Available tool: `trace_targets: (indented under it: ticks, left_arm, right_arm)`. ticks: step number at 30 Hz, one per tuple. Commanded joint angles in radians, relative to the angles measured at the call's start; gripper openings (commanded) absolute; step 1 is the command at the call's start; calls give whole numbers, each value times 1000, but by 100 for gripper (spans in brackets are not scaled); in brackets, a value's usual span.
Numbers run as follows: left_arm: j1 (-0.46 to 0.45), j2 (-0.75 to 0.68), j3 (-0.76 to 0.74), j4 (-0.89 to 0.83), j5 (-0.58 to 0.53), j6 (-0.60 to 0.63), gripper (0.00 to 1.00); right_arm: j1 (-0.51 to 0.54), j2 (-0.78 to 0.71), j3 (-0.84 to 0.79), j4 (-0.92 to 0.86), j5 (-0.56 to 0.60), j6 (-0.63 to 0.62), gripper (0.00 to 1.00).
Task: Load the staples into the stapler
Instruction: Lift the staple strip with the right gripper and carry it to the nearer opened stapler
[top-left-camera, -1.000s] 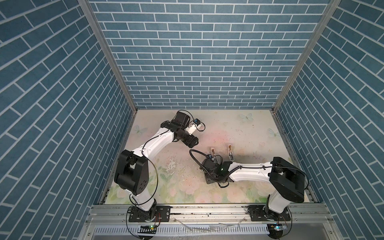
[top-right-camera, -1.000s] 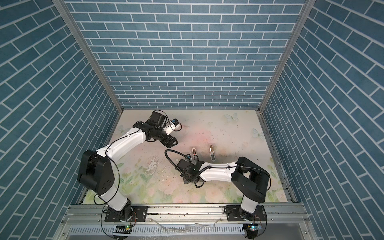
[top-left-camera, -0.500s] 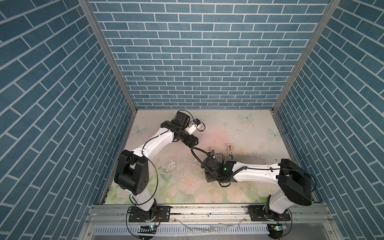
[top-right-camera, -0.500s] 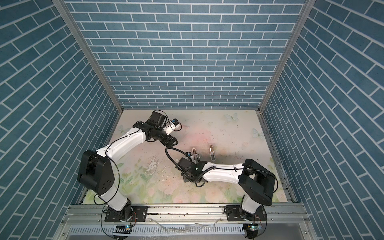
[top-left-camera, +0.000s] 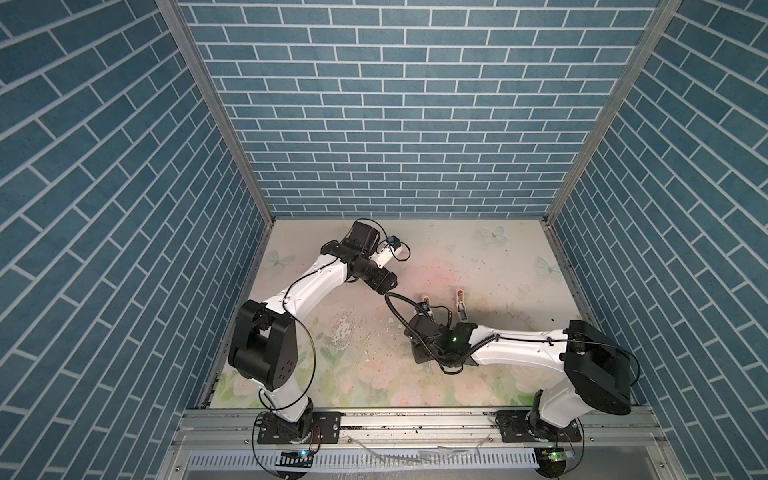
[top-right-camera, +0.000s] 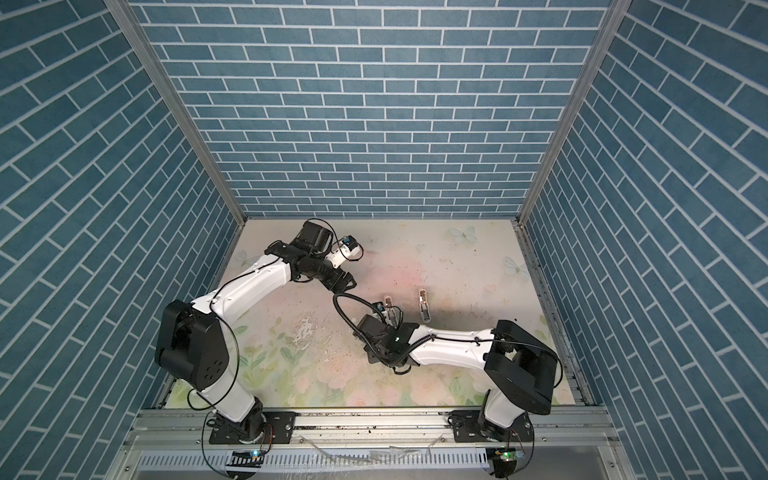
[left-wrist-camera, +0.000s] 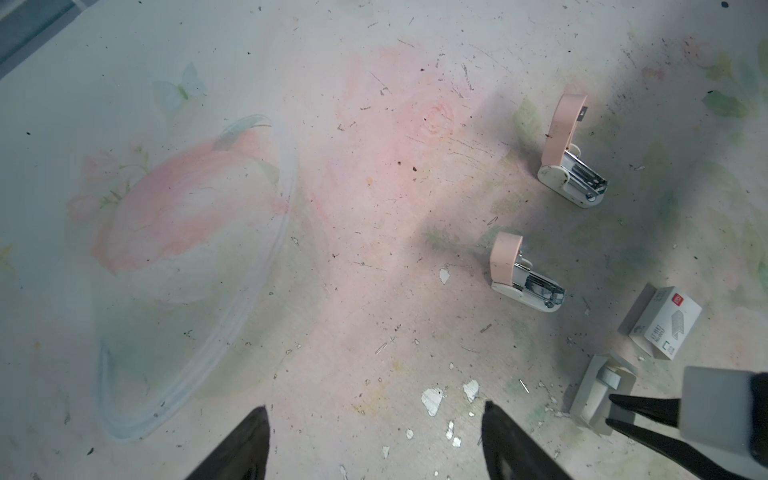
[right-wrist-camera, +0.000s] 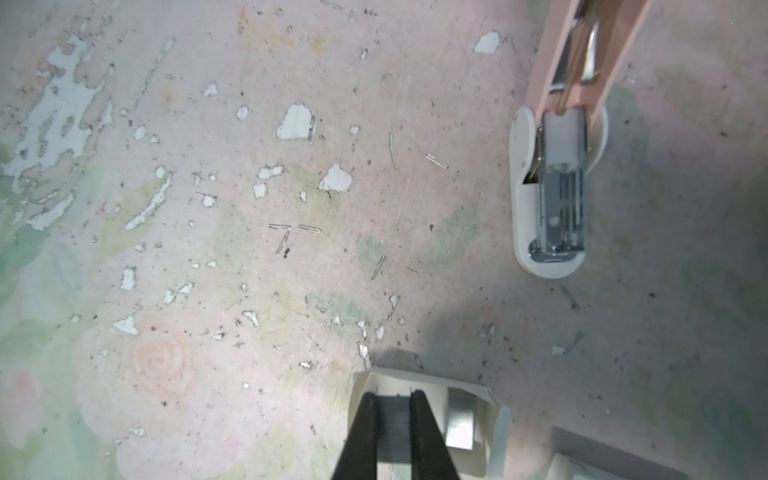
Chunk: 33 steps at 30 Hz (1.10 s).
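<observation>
Two pink-and-white staplers stand with lids raised, one (left-wrist-camera: 524, 277) nearer my right arm and one (left-wrist-camera: 570, 158) beyond; in both top views they show in mid-table (top-left-camera: 460, 304) (top-right-camera: 424, 306). My right gripper (right-wrist-camera: 395, 401) is shut on a grey strip of staples (right-wrist-camera: 394, 419) inside a white card tray (right-wrist-camera: 496, 419). A second strip (right-wrist-camera: 460, 417) lies beside it in the tray. The nearer stapler (right-wrist-camera: 552, 199) shows its open metal channel just ahead. My left gripper (left-wrist-camera: 374, 409) hangs open over bare mat, well left of the staplers.
A small white box with a red mark (left-wrist-camera: 665, 320) lies next to the tray (left-wrist-camera: 594, 390). Loose single staples and paint flakes dot the flowered mat (right-wrist-camera: 291, 232). Blue brick walls close in three sides; the right arm lies low across the front right (top-left-camera: 519, 349).
The right arm's elbow has swung a little towards the front right, while its gripper stays at the tray. The left arm has not moved.
</observation>
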Motion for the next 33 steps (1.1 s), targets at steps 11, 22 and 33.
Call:
trace_targets:
  ticks: [11, 22, 33]
  left_arm:
    - [25, -37, 23, -34, 16, 27, 81]
    - [36, -43, 3, -19, 34, 28, 81]
    - [46, -40, 2, -21, 54, 39, 81]
  right_arm:
    - [-149, -104, -32, 66, -42, -116, 7]
    - [-276, -113, -103, 212, -117, -197, 8]
    - [-310, -91, -125, 293, -139, -271, 8]
